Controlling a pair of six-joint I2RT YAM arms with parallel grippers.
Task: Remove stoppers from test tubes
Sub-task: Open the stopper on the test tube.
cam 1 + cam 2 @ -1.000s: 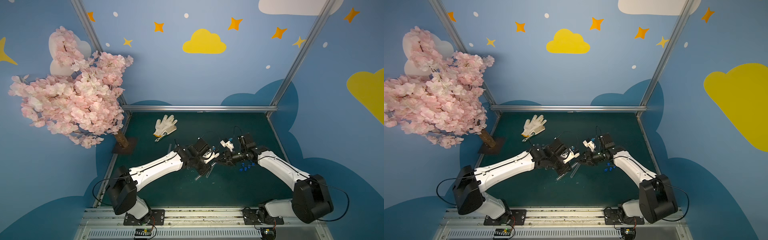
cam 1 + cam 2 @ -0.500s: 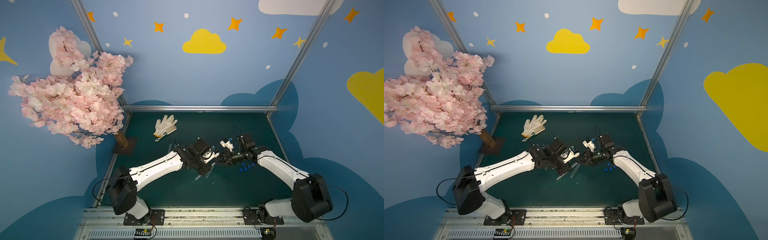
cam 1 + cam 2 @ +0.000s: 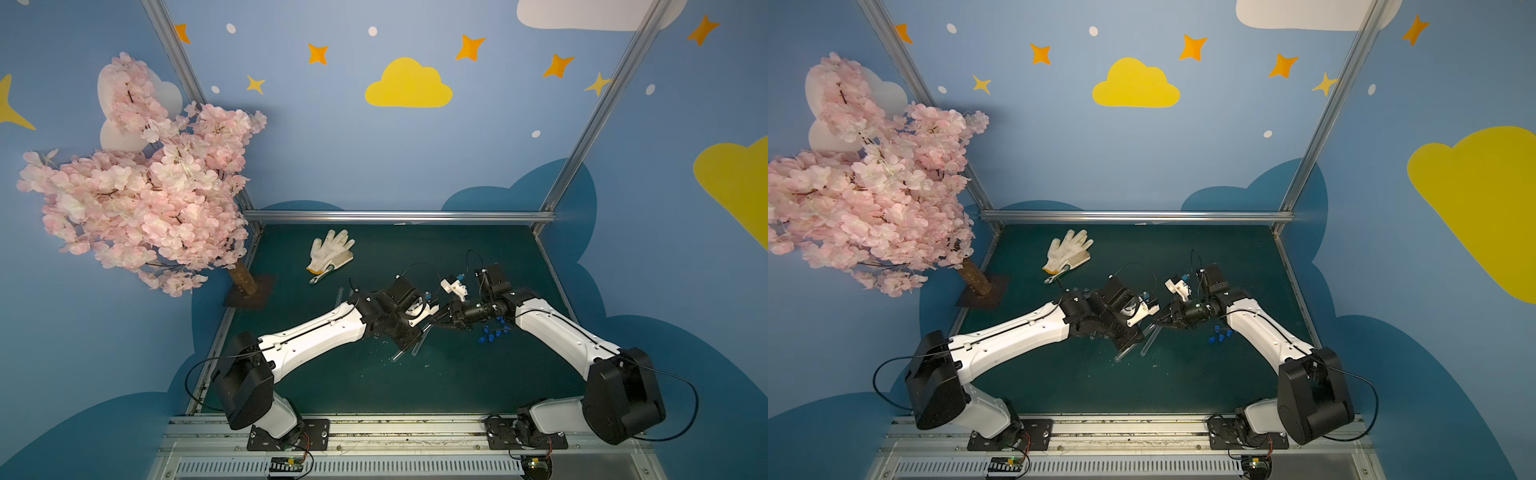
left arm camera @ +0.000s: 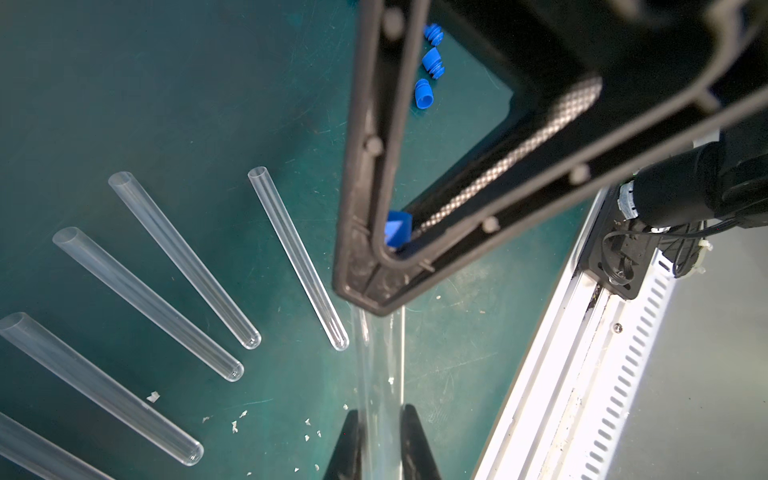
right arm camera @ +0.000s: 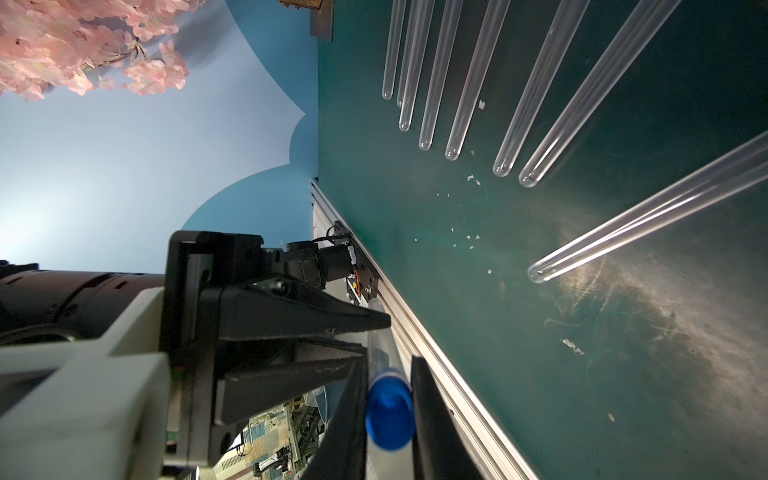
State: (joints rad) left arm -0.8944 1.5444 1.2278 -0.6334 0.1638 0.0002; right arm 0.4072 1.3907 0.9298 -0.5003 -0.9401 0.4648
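Observation:
My left gripper (image 4: pixel 380 419) is shut on a clear test tube (image 4: pixel 380 374), which it holds off the mat near the middle in both top views (image 3: pixel 420 343) (image 3: pixel 1148 343). A blue stopper (image 5: pixel 390 409) (image 4: pixel 397 230) plugs that tube's mouth. My right gripper (image 5: pixel 390 365) (image 3: pixel 434 326) is shut on this stopper, one finger against each side. Several unplugged test tubes (image 4: pixel 178 257) (image 5: pixel 478 79) lie fanned out on the green mat. Several loose blue stoppers (image 3: pixel 492 334) (image 3: pixel 1219 334) (image 4: pixel 428 62) lie by the right arm.
A white glove (image 3: pixel 330 251) lies on a wrench (image 3: pixel 318 277) at the back of the mat. The pink blossom tree (image 3: pixel 137 174) stands on a base (image 3: pixel 249 291) at the left edge. A metal rail (image 3: pixel 374 432) runs along the front.
The right jaws have narrowed onto the blue stopper. Both arms stay almost where they were, and the left keeps its hold on the tube.

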